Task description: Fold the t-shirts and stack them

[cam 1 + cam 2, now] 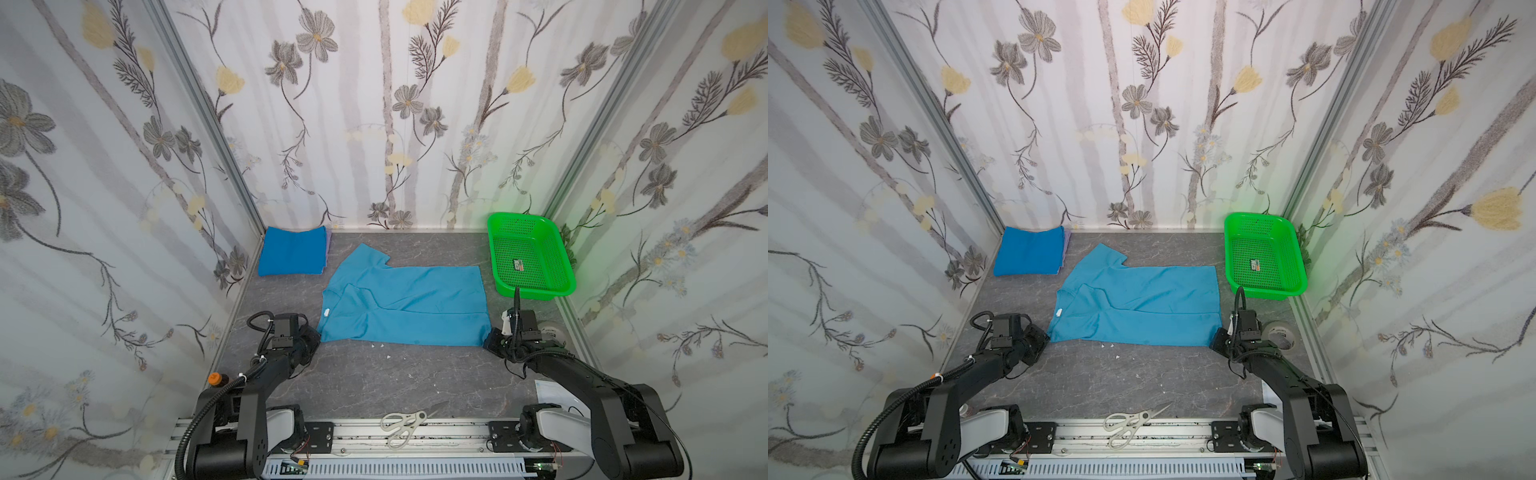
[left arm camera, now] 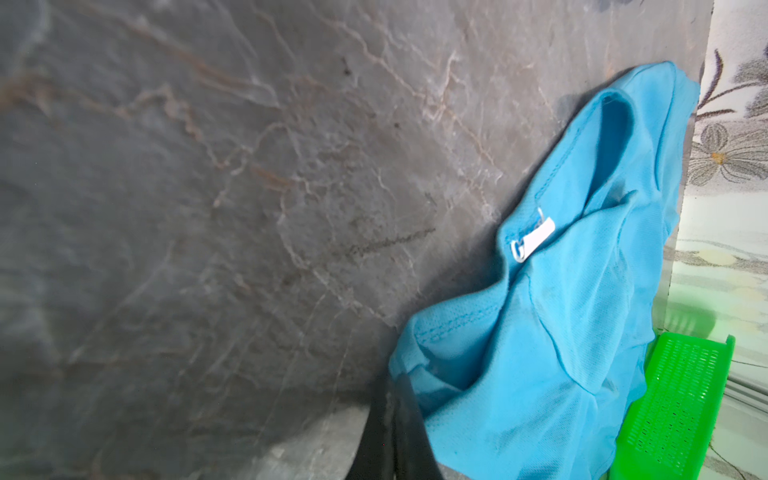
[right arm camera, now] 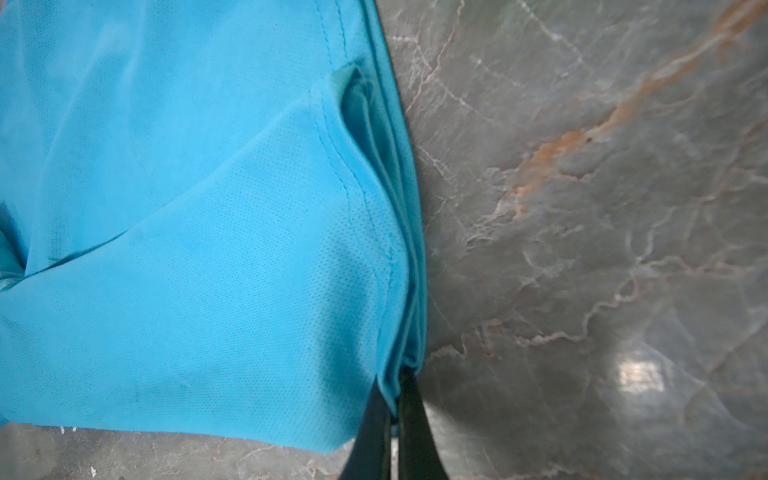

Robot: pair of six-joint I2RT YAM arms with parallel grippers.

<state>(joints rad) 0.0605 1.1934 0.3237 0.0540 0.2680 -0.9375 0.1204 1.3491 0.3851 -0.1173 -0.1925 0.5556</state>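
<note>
Light-blue t-shirt (image 1: 415, 303) spread on table (image 1: 374, 374). Left jaws clamped on its sleeve-side corner, right jaws clamped on layered hem corner. White neck label (image 2: 534, 240) just beyond left jaws.

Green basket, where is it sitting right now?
In a top view the green basket sits at the far right corner of the table, just right of the spread light-blue t-shirt, with a small gap between them.
</note>
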